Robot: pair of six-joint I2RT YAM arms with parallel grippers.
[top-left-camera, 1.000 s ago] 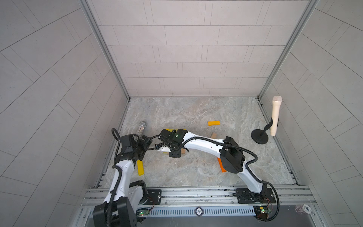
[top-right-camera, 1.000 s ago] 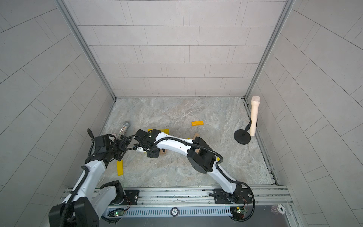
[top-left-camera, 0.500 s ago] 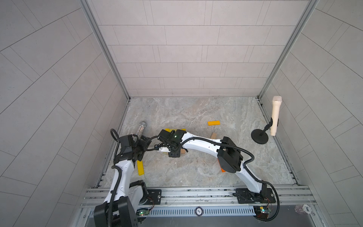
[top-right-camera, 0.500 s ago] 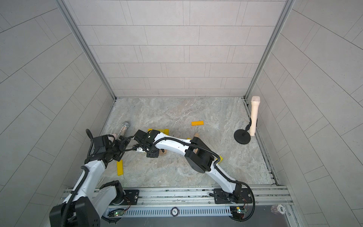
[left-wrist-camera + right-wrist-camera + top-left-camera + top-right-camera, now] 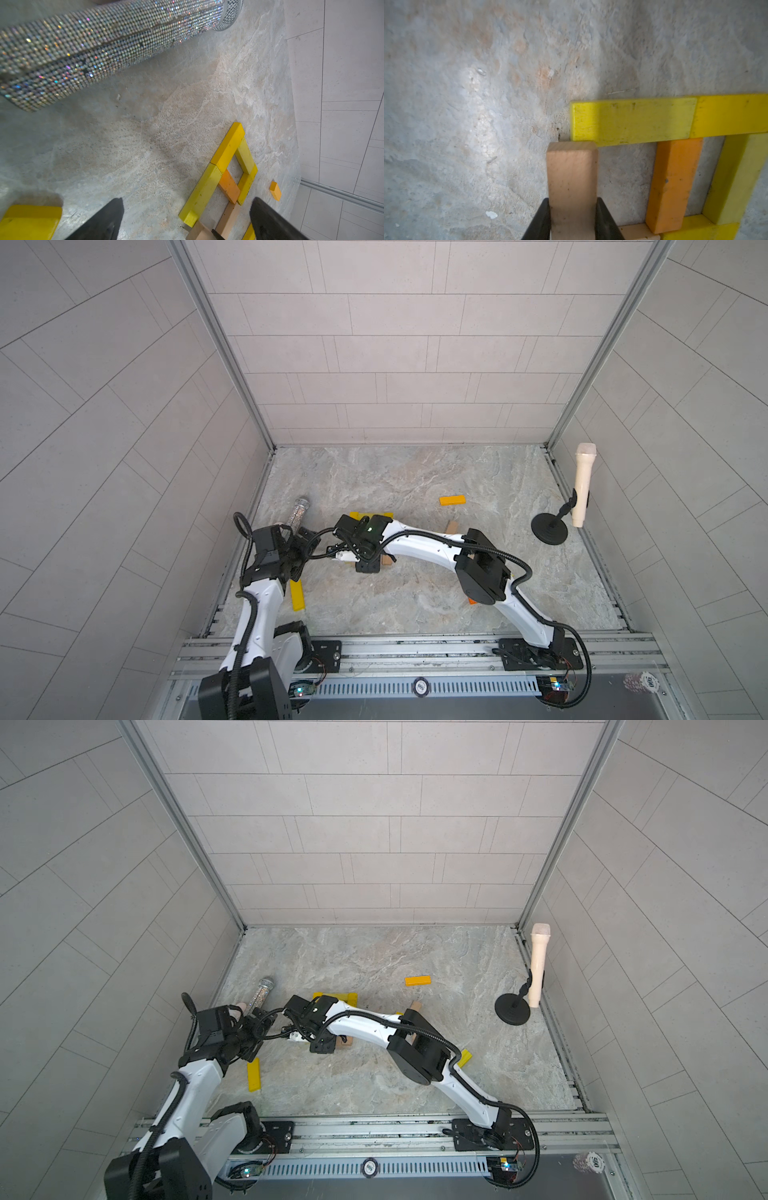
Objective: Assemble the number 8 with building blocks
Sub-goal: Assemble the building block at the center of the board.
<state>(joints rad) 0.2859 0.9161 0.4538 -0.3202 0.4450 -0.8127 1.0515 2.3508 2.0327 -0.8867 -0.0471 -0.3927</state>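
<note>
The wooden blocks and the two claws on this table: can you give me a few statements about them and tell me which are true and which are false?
1. The right gripper is shut on a tan block. True.
2. The left gripper holds a yellow block. False: its jaws stand open and hold nothing.
3. An orange block lies between yellow blocks in the unfinished figure. True.
4. The glittery microphone stands upright in the stand. False: it lies on the table; the cream microphone sits in the stand.
</note>
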